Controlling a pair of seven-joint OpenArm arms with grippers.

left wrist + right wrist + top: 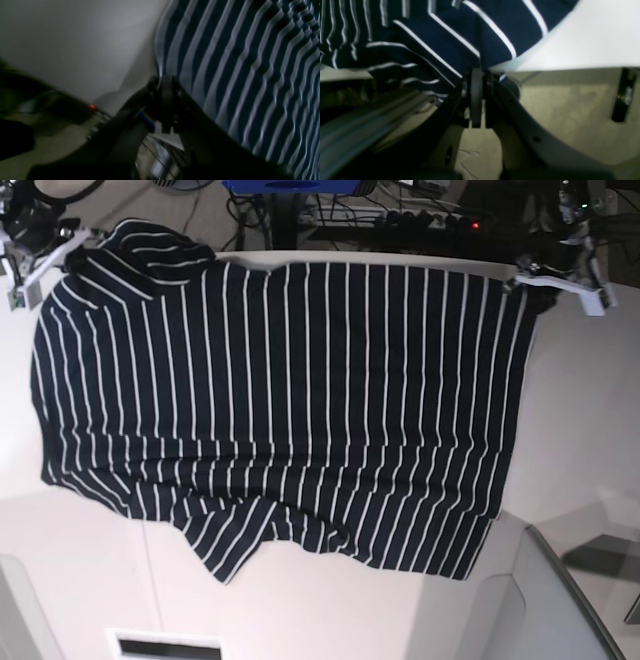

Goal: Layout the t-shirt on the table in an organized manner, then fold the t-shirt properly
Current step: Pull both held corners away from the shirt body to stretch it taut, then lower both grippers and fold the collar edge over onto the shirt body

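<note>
The t-shirt (300, 400), dark navy with thin white stripes, lies spread wide over the off-white table (580, 430), with a rumpled flap at its near edge. At the shirt's far right corner, my left gripper (522, 283) is shut on the cloth. In the left wrist view its fingers (166, 83) pinch the edge of the t-shirt (237, 62) just above the table (75, 37). My right gripper (85, 237) holds the far left corner. Its jaws (477, 73) are shut on the t-shirt (440, 37) at the edge of the table (595, 37).
Beyond the table's far edge are cables and a power strip with a red light (440, 220), plus a blue object (290, 185). A grey raised part (560, 590) sits at the near right, and a slot (165, 645) at the near edge. Floor shows below the table (570, 112).
</note>
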